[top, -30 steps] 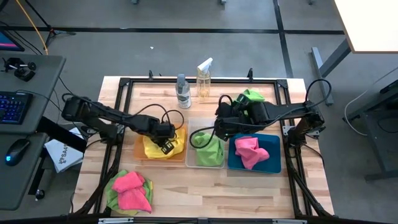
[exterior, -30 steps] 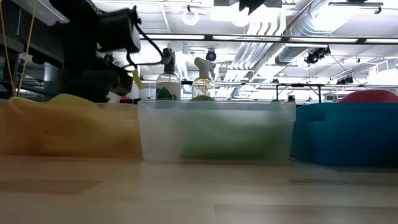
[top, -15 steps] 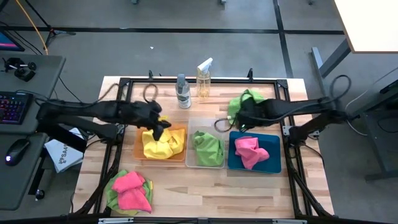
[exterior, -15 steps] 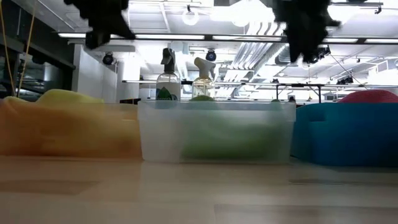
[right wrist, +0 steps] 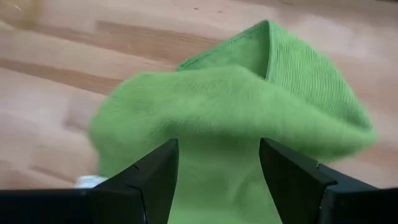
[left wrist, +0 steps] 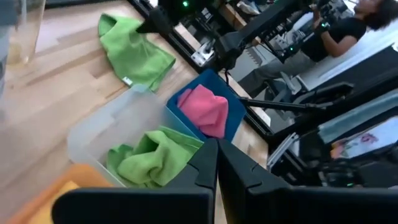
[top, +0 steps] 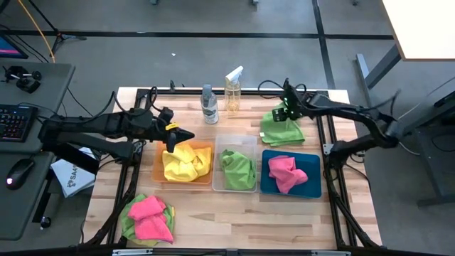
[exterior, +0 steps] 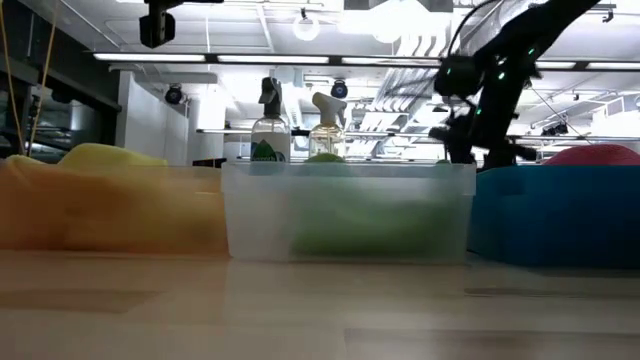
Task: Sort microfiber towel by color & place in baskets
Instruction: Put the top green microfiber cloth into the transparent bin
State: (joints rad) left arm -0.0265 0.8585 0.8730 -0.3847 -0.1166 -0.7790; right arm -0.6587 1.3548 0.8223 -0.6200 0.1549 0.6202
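Robotics lab: grey floor [top: 213, 64], framed wooden table [top: 234, 220], keyboard [top: 14, 122] and mouse [top: 20, 171] at frame left, exposed ceiling ducts [exterior: 500, 40] upper right.

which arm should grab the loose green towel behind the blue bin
Right: its pincer is open directly over the green towel. The left pincer, shut, sits above the orange basket.

Two spray bottles stand side by side at the far edge of the tabletop [top: 213, 224]: a clear one [top: 209, 104] and, just right of it, a yellowish one [top: 232, 90].
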